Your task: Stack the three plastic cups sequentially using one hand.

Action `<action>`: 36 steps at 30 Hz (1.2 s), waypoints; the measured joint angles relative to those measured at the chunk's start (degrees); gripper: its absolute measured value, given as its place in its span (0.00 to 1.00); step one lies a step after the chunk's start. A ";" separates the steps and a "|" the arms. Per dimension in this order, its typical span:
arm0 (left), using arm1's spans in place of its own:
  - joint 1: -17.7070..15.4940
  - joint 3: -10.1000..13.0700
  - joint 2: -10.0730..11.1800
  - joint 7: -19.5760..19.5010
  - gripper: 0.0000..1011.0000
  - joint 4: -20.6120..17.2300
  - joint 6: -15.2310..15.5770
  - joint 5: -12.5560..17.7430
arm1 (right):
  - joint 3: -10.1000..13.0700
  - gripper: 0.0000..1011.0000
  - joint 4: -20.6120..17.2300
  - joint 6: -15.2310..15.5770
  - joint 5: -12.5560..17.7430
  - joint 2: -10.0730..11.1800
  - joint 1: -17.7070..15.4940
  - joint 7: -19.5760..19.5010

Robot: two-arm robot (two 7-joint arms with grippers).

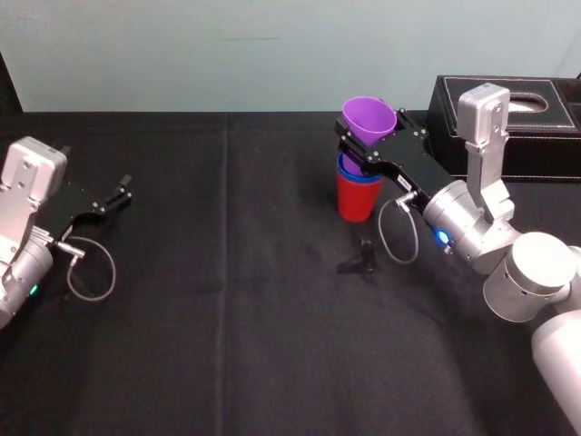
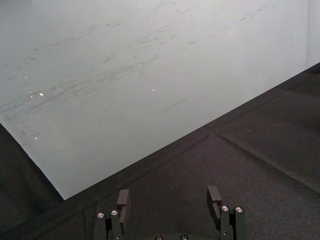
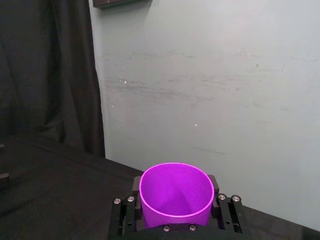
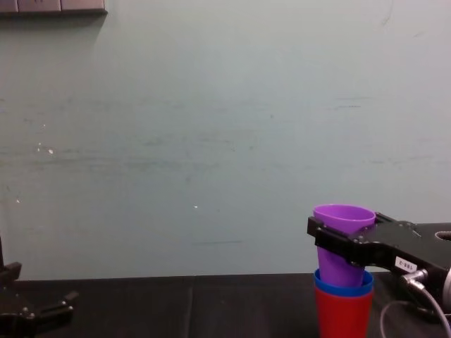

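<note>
The red cup stands upright on the black table with the blue cup nested in it; both show in the chest view, red below blue. My right gripper is shut on the purple cup, its fingers pressed to both sides of the cup's wall. The purple cup hangs upright with its base dipping into the blue one. My left gripper rests open at the table's left, nothing between its fingers.
A black box with white stitching stands at the back right, just behind my right arm. A pale wall rises behind the table's far edge. A small dark object lies on the cloth in front of the cups.
</note>
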 joint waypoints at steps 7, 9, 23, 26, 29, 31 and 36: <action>-0.01 0.00 0.00 0.00 0.99 0.00 0.00 0.00 | -0.07 0.73 1.10 -0.43 0.07 -0.16 0.28 0.55; 0.00 0.00 0.00 0.00 0.99 0.00 0.00 0.00 | -0.11 0.73 1.44 -0.61 0.10 -0.24 0.37 0.67; 0.00 0.00 0.00 0.00 0.99 0.00 0.00 0.00 | -0.18 0.73 3.30 -1.30 0.36 -0.41 0.71 1.24; 0.00 0.00 0.00 0.00 0.99 0.00 0.00 0.00 | -0.21 0.73 3.65 -1.46 0.38 -0.41 0.70 1.42; 0.00 0.00 0.00 0.00 0.99 0.00 0.00 0.00 | -0.25 0.73 4.09 -1.66 0.45 -0.42 0.70 1.69; 0.00 0.00 0.00 0.00 0.99 0.00 0.00 0.00 | -0.27 0.73 4.32 -1.77 0.50 -0.44 0.72 1.79; 0.00 0.00 0.00 0.00 0.99 0.00 0.00 0.00 | -0.30 0.73 4.72 -1.96 0.64 -0.52 0.76 1.98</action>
